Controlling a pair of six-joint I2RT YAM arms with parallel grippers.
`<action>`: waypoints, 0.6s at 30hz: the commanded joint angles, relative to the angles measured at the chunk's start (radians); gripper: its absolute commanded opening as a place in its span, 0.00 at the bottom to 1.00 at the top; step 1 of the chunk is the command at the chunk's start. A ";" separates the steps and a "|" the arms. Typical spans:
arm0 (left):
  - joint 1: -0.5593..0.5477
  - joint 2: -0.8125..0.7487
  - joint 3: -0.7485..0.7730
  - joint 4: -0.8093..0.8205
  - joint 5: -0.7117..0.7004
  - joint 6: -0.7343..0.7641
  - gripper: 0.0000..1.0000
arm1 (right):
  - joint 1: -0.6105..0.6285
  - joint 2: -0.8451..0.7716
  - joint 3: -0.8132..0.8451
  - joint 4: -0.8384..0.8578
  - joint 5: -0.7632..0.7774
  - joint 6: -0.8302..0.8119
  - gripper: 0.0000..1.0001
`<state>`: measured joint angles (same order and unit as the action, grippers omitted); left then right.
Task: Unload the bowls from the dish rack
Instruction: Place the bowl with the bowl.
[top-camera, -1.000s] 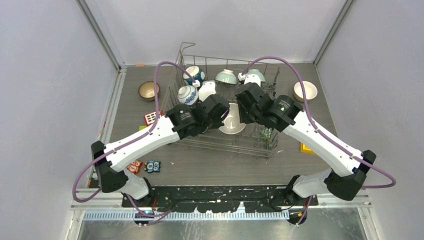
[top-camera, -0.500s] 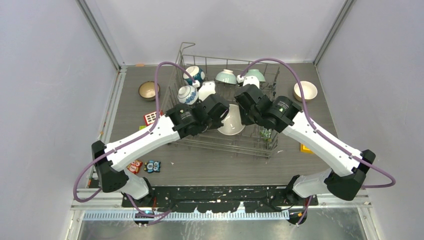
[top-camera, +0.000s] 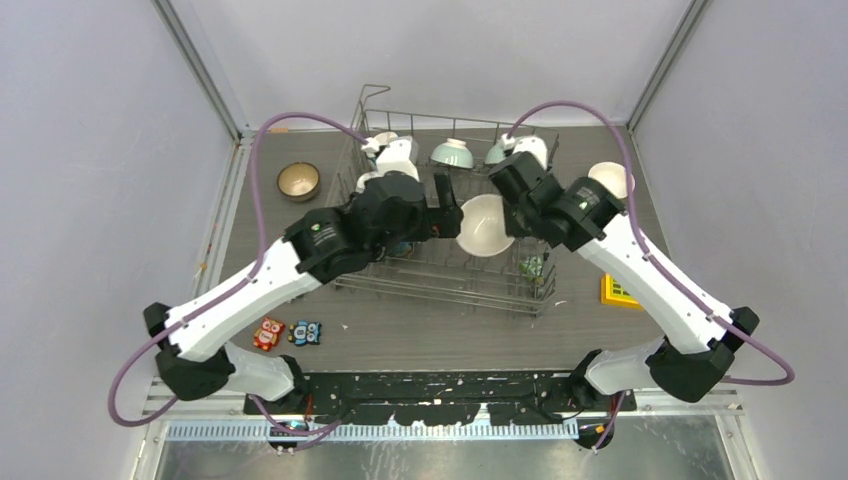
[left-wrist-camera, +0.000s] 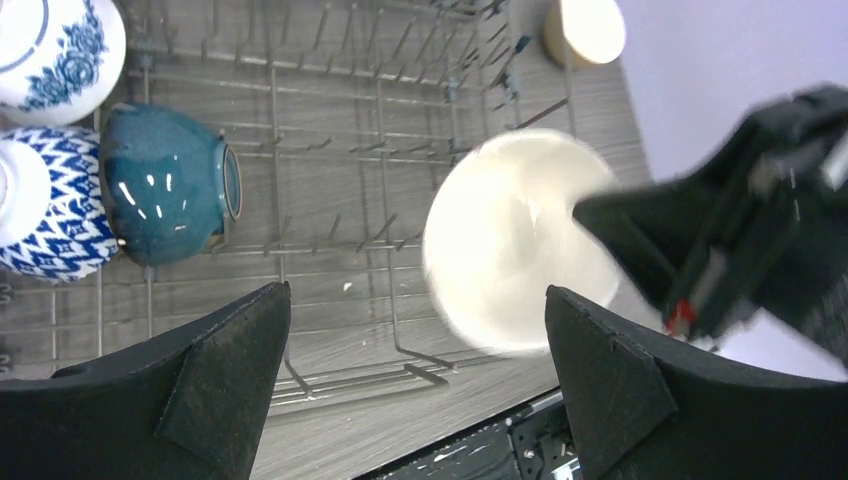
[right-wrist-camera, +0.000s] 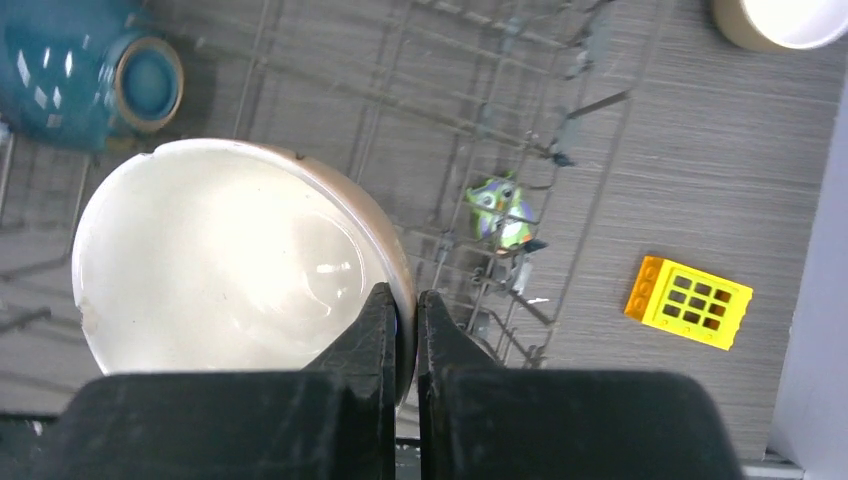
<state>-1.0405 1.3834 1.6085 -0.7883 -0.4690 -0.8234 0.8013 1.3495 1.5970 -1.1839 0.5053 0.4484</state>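
Note:
A cream bowl hangs tilted above the dish rack. My right gripper is shut on its rim, one finger inside and one outside. My left gripper stands open just left of that bowl, with nothing between its fingers. In the rack lie a dark teal bowl on its side, two blue-and-white bowls beside it, and mint green bowls along the far row. The left arm hides part of the rack's left half in the top view.
A brown bowl sits on the table left of the rack and a cream one right of it. A yellow block lies at the right, a toy owl in the rack, and small toys at the front left.
My left gripper has opened and let go of the cream bowl, and that arm has risen higher above the rack. The right gripper has closed on the rim and lifted the bowl up and rightward.

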 joint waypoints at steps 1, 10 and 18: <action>0.002 -0.153 -0.076 0.163 0.014 0.156 1.00 | -0.194 -0.065 0.124 0.054 0.045 0.013 0.01; 0.002 -0.441 -0.455 0.386 0.020 0.243 1.00 | -0.653 -0.010 0.196 0.224 0.098 0.153 0.01; 0.002 -0.568 -0.624 0.368 0.055 0.175 1.00 | -0.895 0.121 0.110 0.388 0.089 0.271 0.01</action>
<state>-1.0401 0.8837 1.0325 -0.4812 -0.4397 -0.6235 -0.0097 1.4059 1.7321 -0.9768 0.5835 0.6075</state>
